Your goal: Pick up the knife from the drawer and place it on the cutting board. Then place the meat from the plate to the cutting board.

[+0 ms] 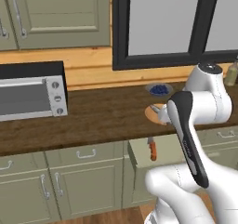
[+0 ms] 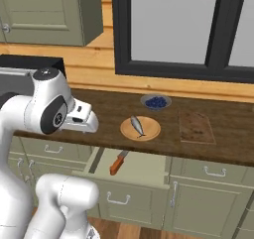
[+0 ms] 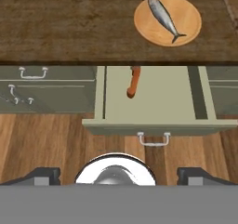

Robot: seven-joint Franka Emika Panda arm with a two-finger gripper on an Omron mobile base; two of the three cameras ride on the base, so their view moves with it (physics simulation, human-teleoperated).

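The drawer (image 3: 153, 104) stands pulled open below the counter edge. Inside it lies the knife (image 3: 134, 82), its orange-red handle showing while the blade runs back under the countertop. The same knife (image 2: 117, 164) lies at the left of the drawer (image 2: 144, 171). On the counter above, the round tan plate (image 3: 188, 14) carries the meat (image 3: 163, 16), a slim silvery fish. To the right of the plate (image 2: 149, 131) lies the dark cutting board (image 2: 196, 126). My gripper (image 3: 119, 175) hovers out in front of the drawer, open, with nothing between its fingertips (image 3: 44, 174).
A grey bowl of blueberries (image 2: 156, 102) stands behind the plate. A toaster oven (image 1: 30, 97) sits at the counter's left. A bottle (image 1: 231, 74) stands at the far right. Closed drawers and cabinet doors (image 3: 46, 86) flank the open drawer, above a wooden floor.
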